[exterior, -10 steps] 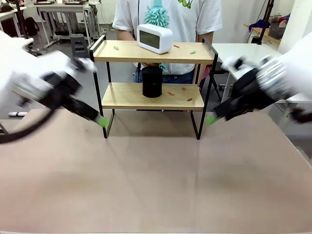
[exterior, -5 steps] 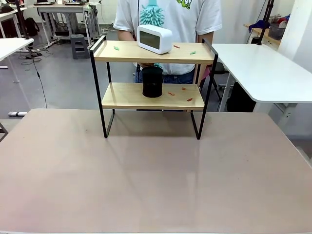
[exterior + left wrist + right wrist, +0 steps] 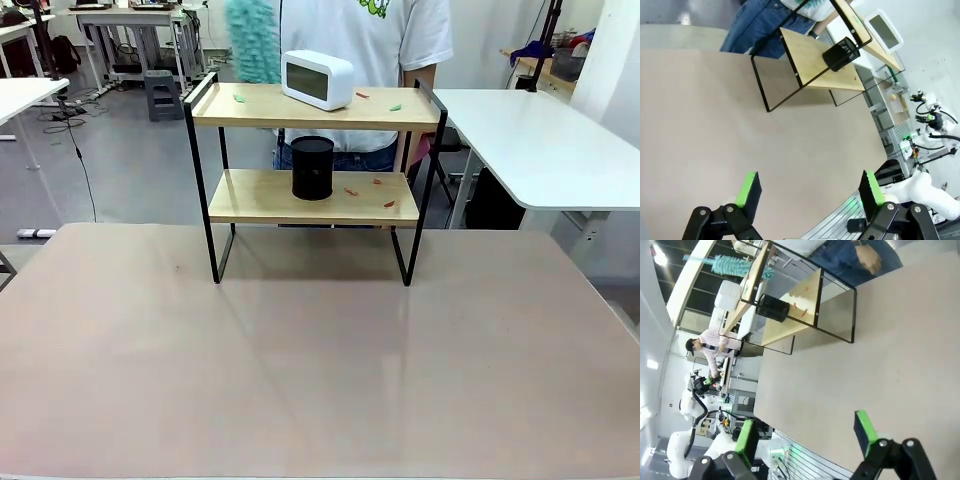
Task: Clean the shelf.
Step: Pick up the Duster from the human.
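The shelf [image 3: 265, 106] stands at the table's far side, two wooden boards in a black frame. On its top board sit a white clock [image 3: 317, 79] and small green and orange scraps [image 3: 395, 106]. The lower board carries a black cup [image 3: 312, 168] and orange scraps [image 3: 350, 191]. A person behind it holds a teal duster [image 3: 252, 40] above the top board's left end. My left gripper [image 3: 809, 189] hangs open and empty over the tabletop, well back from the shelf [image 3: 815, 67]. My right gripper [image 3: 805, 435] is open and empty too, far from the shelf [image 3: 800, 305] and duster [image 3: 737, 263].
The beige tabletop [image 3: 320, 360] stretches bare in front of the shelf. A white table [image 3: 540, 140] stands to the right beyond the edge, and another white table [image 3: 25, 92] sits at far left.
Both arms have pulled back out of the front view. The person has swung the duster from chest height to above the shelf's left end.
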Controlling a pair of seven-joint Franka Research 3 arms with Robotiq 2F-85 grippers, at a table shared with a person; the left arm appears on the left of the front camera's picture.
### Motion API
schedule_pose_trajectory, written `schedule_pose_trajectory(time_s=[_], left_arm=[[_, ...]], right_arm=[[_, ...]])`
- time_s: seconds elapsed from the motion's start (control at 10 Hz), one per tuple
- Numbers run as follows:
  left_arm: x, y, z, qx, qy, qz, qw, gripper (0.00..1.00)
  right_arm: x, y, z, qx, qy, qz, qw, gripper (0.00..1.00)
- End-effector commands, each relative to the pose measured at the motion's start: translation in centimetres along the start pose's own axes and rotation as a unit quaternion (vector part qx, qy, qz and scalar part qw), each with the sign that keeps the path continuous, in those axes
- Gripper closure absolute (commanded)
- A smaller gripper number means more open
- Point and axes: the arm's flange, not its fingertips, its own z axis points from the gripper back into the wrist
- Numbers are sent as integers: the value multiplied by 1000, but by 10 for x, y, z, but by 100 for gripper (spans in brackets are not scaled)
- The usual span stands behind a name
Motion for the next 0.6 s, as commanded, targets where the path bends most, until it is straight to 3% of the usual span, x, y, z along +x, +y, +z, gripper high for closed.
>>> schedule_pose_trajectory(time_s=[0.0,0.5], left_arm=[[-5,10,8,-5,-11,-3,1000,0],[-5,10,8,-5,-11,-3,1000,0]], right_arm=[[-4,-8,11,7,-13,6,1000,0],[-4,-8,11,7,-13,6,1000,0]])
